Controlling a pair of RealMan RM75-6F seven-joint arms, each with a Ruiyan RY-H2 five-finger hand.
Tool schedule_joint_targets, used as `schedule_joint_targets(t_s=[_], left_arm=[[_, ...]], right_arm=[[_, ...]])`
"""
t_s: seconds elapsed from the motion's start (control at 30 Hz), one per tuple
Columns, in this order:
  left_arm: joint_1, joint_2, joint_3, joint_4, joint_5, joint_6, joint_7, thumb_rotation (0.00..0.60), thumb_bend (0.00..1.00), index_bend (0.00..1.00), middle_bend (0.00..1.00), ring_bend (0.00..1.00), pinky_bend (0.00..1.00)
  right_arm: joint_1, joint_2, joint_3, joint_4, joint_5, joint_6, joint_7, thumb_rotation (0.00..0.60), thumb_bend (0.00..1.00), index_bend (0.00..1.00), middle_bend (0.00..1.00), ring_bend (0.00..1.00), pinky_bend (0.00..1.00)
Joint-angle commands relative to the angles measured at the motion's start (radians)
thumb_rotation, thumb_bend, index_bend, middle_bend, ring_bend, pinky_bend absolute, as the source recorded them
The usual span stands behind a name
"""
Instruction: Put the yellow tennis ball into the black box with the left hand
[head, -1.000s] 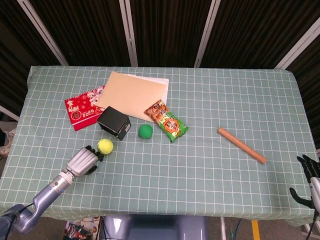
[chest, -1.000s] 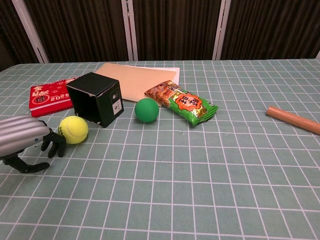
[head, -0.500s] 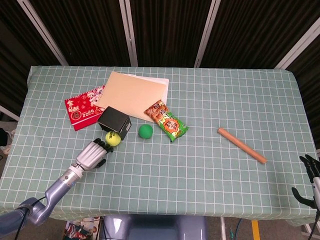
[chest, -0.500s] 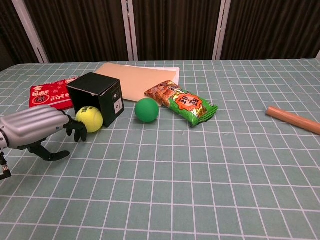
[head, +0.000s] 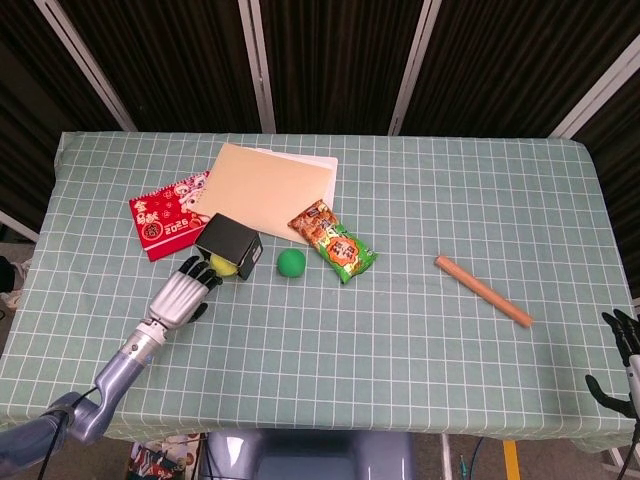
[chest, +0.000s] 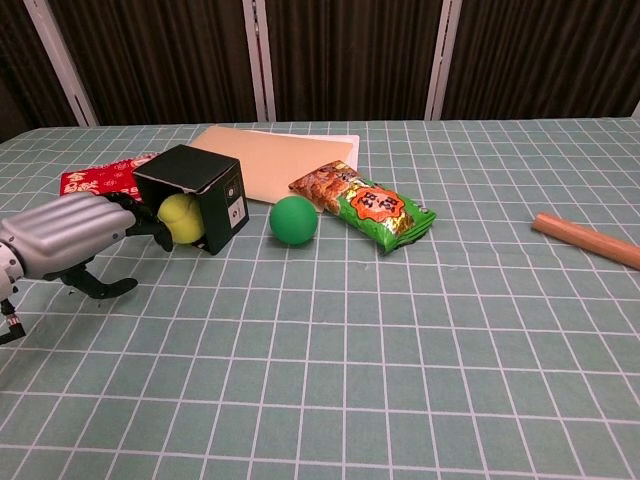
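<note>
The yellow tennis ball (head: 222, 264) (chest: 180, 218) sits in the mouth of the black box (head: 230, 239) (chest: 196, 176), which lies on its side with the opening toward my left hand. My left hand (head: 180, 294) (chest: 66, 235) lies low on the cloth just left of the box, its fingers stretched out and their dark tips touching the ball; it grips nothing. My right hand (head: 620, 358) hangs at the table's near right corner with fingers spread, holding nothing; the chest view does not show it.
A green ball (head: 291, 262) (chest: 293, 219) lies just right of the box, then a snack bag (head: 333, 241) (chest: 375, 205). Behind the box are a tan folder (head: 265, 185) and a red calendar (head: 165, 215). A wooden stick (head: 483, 290) (chest: 585, 240) lies at the right.
My left hand has slid forward and right along the cloth, rolling the yellow ball from open table into the mouth of the black box. The right hand has barely moved.
</note>
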Motion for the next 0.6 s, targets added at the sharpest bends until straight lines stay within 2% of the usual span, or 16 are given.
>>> schedule_joint_targets(t_s=[0.03, 0.17, 0.23, 0.5, 0.6], left_arm=[[-0.013, -0.003, -0.001, 0.002, -0.010, -0.023, 0.001, 0.600, 0.34, 0.23, 0.13, 0.02, 0.01], [-0.036, -0.002, -0.003, -0.005, -0.027, -0.066, 0.012, 0.600, 0.34, 0.13, 0.01, 0.00, 0.00], [-0.042, -0.003, -0.003, -0.007, -0.027, -0.067, 0.017, 0.600, 0.33, 0.09, 0.00, 0.00, 0.00], [-0.039, 0.009, 0.008, -0.034, -0.032, -0.051, 0.056, 0.600, 0.33, 0.07, 0.00, 0.00, 0.00], [-0.028, 0.034, 0.026, -0.074, -0.023, -0.034, 0.051, 0.600, 0.33, 0.04, 0.00, 0.00, 0.00]], right_arm=[[-0.002, 0.001, -0.002, -0.002, -0.006, 0.003, -0.002, 0.600, 0.36, 0.00, 0.00, 0.00, 0.00], [-0.003, 0.001, -0.005, -0.005, -0.016, 0.007, -0.005, 0.600, 0.36, 0.00, 0.00, 0.00, 0.00], [-0.004, 0.001, -0.005, -0.006, -0.019, 0.010, -0.006, 0.600, 0.36, 0.00, 0.00, 0.00, 0.00], [-0.010, 0.003, -0.005, -0.008, -0.025, 0.023, -0.005, 0.600, 0.36, 0.00, 0.00, 0.00, 0.00], [-0.008, 0.002, -0.005, -0.008, -0.024, 0.021, -0.005, 0.600, 0.36, 0.00, 0.00, 0.00, 0.00]])
